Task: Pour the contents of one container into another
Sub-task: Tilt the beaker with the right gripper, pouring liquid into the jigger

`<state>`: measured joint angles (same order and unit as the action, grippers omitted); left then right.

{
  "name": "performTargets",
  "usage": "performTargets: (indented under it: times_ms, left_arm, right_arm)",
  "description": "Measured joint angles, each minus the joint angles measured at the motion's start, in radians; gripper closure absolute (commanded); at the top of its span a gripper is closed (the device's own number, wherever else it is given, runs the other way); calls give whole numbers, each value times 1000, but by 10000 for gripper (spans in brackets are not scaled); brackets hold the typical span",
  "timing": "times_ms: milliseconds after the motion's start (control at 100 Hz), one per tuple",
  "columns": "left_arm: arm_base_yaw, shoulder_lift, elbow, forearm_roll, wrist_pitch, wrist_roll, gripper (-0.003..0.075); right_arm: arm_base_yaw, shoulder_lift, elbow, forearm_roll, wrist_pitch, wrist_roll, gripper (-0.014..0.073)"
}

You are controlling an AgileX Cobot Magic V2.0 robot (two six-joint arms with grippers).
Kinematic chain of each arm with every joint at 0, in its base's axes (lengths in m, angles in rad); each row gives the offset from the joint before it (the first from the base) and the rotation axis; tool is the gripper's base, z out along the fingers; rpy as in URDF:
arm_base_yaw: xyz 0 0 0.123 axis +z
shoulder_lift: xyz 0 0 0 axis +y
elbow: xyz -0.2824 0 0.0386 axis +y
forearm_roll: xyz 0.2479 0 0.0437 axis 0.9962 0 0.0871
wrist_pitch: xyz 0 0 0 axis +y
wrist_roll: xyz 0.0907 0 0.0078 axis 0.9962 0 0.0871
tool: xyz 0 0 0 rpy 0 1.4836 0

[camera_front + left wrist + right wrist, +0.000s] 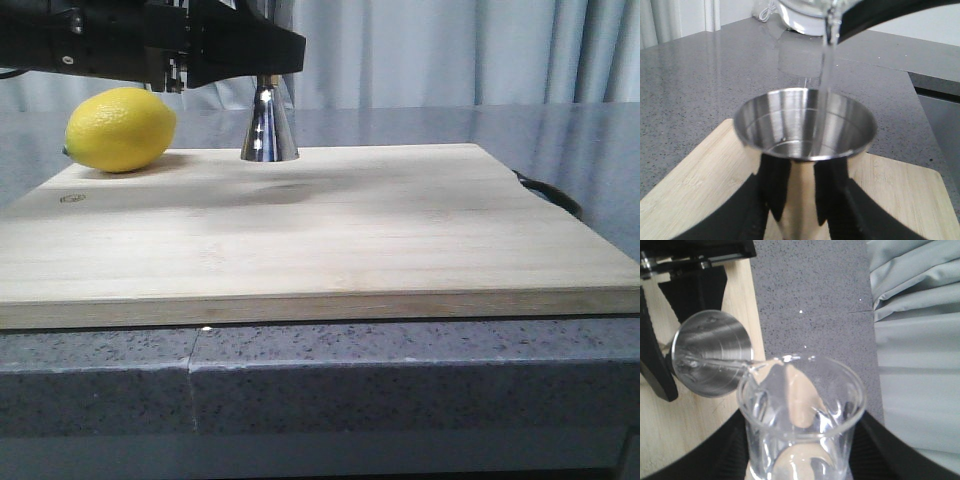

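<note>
Surface: grey speckled stone, its front edge nearest the front camera.

Board: pale wood, lying flat on the surface and covering most of it in the front view.

Lemon: yellow, at the far left corner of the board, left of the jigger and apart from it.

Jigger: mirror steel, upright at the far edge of the board, its upper part hidden behind the arm in the front view. From the left wrist its open cup shows a little clear liquid at the bottom.

Left hand: black fingers pinching the jigger's narrow waist on both sides.

Beaker: clear glass, tilted, held above and just beside the jigger's mouth. A thin clear stream falls from its lip into the cup.

Right hand: black fingers pressed against either side of the beaker, gripping it.

Cable: black, at the board's right edge.

Curtain: pale grey folds, farthest back.
</note>
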<state>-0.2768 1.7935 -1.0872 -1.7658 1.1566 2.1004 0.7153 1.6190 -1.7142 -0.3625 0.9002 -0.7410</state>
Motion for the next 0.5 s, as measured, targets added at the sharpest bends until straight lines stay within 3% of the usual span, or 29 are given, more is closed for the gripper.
performTargets:
  times_ms: [500]
  left_arm:
    - [0,0,0,0,0,0,514]
  right_arm:
    - [4,0,0,-43,-6,-111,302]
